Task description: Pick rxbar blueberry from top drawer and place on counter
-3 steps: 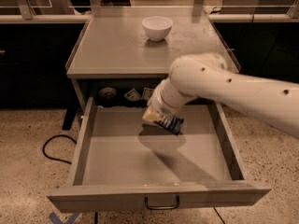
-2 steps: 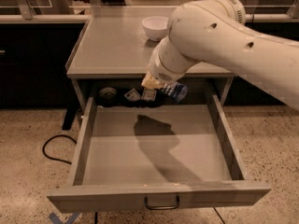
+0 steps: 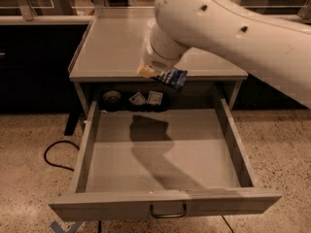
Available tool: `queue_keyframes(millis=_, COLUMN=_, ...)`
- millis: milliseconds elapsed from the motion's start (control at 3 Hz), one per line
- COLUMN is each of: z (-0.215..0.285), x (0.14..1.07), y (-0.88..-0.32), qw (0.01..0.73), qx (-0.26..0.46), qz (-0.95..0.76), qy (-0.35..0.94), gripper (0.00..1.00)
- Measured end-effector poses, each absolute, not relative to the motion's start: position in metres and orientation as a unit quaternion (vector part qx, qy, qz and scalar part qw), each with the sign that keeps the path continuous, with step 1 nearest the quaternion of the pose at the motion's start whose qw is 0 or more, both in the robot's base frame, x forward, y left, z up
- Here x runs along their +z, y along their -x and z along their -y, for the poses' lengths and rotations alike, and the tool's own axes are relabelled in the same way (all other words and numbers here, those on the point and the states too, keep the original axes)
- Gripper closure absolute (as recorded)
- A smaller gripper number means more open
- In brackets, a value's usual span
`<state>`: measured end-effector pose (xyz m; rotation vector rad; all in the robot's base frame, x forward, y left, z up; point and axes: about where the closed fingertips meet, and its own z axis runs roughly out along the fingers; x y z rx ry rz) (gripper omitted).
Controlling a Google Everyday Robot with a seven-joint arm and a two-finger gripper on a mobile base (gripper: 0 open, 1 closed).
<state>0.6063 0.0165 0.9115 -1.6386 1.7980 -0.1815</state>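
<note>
The rxbar blueberry [image 3: 173, 77], a dark navy wrapper with white print, hangs from my gripper [image 3: 154, 72] just in front of the counter's front edge, above the back of the open top drawer [image 3: 160, 152]. The gripper is shut on the bar and sits at the end of my large white arm, which crosses from the upper right. The grey counter [image 3: 114, 45] lies behind and under the wrist. The drawer is pulled fully out, its dark loop handle [image 3: 168, 211] at the front panel.
Small white-labelled packets [image 3: 154, 98] and a round dark object [image 3: 112, 99] sit at the back of the drawer under the counter. A black cable [image 3: 56, 154] loops on the speckled floor at the left. My arm hides the counter's right rear.
My gripper has lifted the blue bar out of the drawer, up to counter-edge height. The arm now covers the white bowl seen on the counter earlier.
</note>
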Motion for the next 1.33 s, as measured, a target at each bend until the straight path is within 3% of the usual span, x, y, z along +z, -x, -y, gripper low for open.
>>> queue_keyframes(millis=333, z=-0.043, x=0.994, y=-0.635, qw=0.365, qx=-0.141, qz=-0.667, qy=0.635, gripper=1.0)
queue_keyframes(millis=667, z=-0.074, x=1.036, y=-0.641, qw=0.385, qx=-0.167, qz=-0.64, qy=0.644, gripper=1.0)
queue_keyframes(millis=1000, z=-0.073, x=1.035, y=-0.641, qw=0.385, qx=-0.166, qz=-0.642, qy=0.642, gripper=1.0)
queue_keyframes(millis=1333, z=-0.022, x=1.049, y=-0.677, qw=0.376, qx=-0.211, qz=-0.657, qy=0.619, gripper=1.0)
